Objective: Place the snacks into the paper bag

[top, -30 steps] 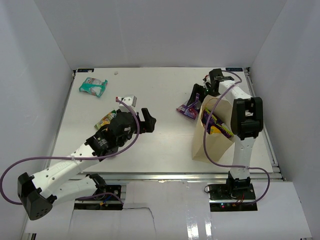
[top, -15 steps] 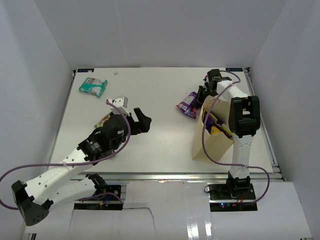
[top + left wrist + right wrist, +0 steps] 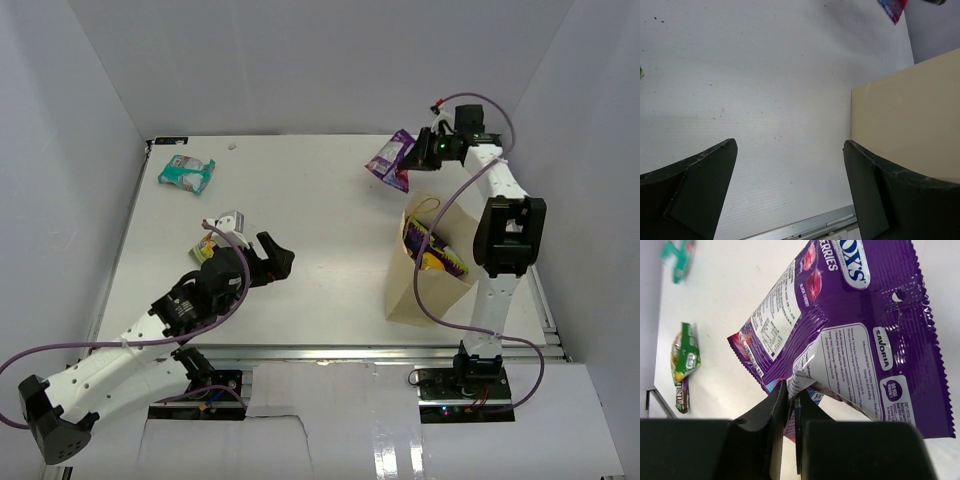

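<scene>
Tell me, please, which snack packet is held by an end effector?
The purple packet, pinched in the right end effector. The teal-white packet and the green-yellow packet lie free on the table.

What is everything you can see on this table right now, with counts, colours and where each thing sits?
paper bag: one, tan, standing open, right near side
packets in the bag: count unclear, yellow and purple, at its mouth
purple packet: one, held in the air, far right
teal-white bag: one, far left corner
green-yellow bag: one, beside left arm
brown bar: one, beside green-yellow bag
table: one, white
left gripper: black, open, empty
right gripper: black, shut on purple packet
</scene>
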### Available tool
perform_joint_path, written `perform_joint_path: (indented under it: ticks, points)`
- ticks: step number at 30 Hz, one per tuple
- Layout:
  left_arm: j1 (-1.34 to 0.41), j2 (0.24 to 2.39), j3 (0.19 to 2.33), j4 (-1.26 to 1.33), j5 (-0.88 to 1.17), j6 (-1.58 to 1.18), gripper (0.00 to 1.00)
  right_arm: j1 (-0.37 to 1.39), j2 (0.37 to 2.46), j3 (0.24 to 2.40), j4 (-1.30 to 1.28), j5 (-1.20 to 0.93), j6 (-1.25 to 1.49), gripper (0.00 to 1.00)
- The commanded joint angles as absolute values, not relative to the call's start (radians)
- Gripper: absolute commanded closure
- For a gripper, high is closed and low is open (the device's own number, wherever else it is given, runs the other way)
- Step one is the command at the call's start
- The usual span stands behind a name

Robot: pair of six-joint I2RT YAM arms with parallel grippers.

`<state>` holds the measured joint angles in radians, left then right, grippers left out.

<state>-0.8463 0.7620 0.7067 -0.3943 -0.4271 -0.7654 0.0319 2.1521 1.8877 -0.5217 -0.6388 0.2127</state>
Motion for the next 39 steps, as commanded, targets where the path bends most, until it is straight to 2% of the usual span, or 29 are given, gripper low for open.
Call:
perform_joint_path:
  ticks: [1,6,12,17,21,26,35,39]
  points:
    - [-0.842,0.738,0.696,-0.390,-0.414,-0.792,0.02,0.012,2.017,2.008,-0.393,-0.836,0.114,0.92]
    - [-0.842,0.713,0.677,-0.391,-0.414,-0.807,0.02,-0.052,1.909,2.068,-0.362,-0.870,0.069,0.92]
    - [-0.842,0.692,0.658,-0.413,-0.431,-0.861,0.02,-0.106,1.694,2.016,-0.340,-0.911,0.020,0.92]
    - [-0.844,0.677,0.672,-0.488,-0.459,-0.908,0.02,-0.163,1.426,1.797,-0.385,-0.966,-0.163,0.92]
    - [-0.842,0.657,0.687,-0.634,-0.555,-1.067,0.02,-0.263,1.163,1.599,-0.434,-1.012,-0.283,0.92]
    - [-0.842,0.611,0.725,-0.920,-0.665,-1.301,0.02,-0.275,1.046,1.560,-0.658,-1.061,-0.515,0.92]
    - [-0.842,0.558,0.742,-0.956,-0.673,-1.305,0.02,-0.275,0.927,1.508,-0.741,-0.967,-0.629,0.92]
    - [-0.842,0.566,0.747,-0.954,-0.649,-1.286,0.02,-0.273,0.890,1.457,-0.811,-0.986,-0.702,0.92]
